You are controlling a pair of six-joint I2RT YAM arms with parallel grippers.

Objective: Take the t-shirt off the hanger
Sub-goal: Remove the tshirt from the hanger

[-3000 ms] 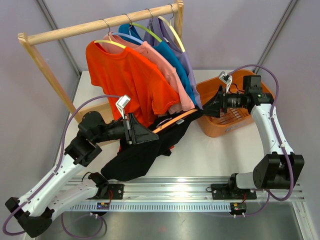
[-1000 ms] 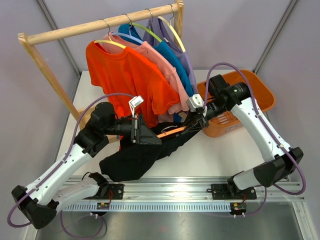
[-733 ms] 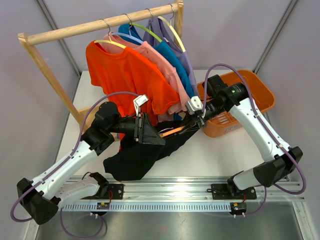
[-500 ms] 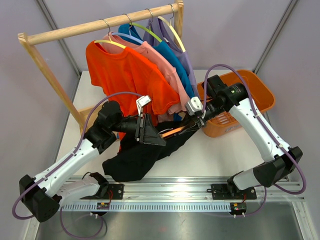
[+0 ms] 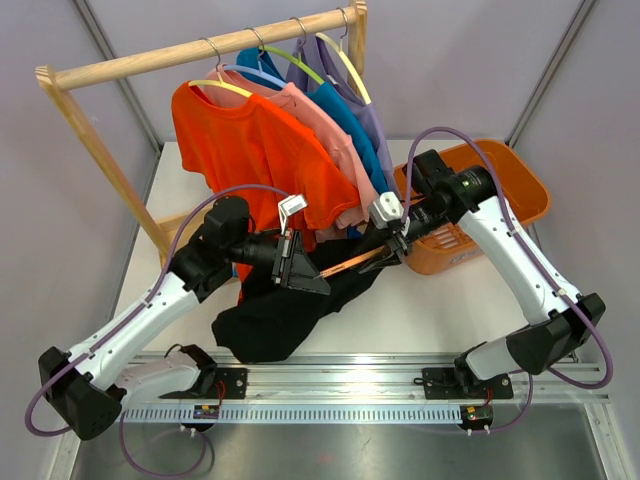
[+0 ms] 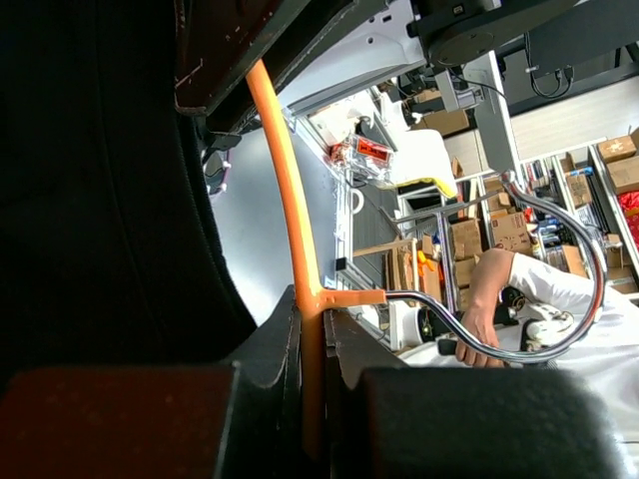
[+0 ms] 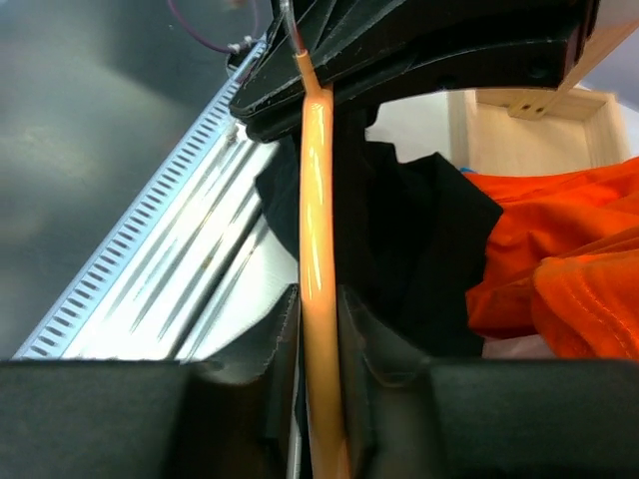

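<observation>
A black t-shirt (image 5: pixel 275 318) hangs off an orange hanger (image 5: pixel 350 262) held low over the table between my arms. My left gripper (image 5: pixel 305 276) is shut on the hanger at its neck, just below the metal hook (image 6: pixel 544 329). In the left wrist view the hanger's orange arm (image 6: pixel 283 180) rises from between my fingers (image 6: pixel 315 399), with black cloth (image 6: pixel 100 200) on the left. My right gripper (image 5: pixel 397 243) is opening around the hanger's other arm (image 7: pixel 318 190). The right wrist view shows the gripper (image 7: pixel 319 334) and the black t-shirt (image 7: pixel 419 239) behind it.
A wooden rack (image 5: pixel 200 45) at the back carries several t-shirts on hangers, with the orange one (image 5: pixel 255 150) in front. An orange basket (image 5: pixel 520 190) stands at the right, behind my right arm. Orange cloth (image 7: pixel 569 259) fills the right of the right wrist view.
My right gripper moved in from the hanger's far end and is now around the hanger's arm. My left arm has moved down a little with the hanger. The black t-shirt still hangs in about the same place.
</observation>
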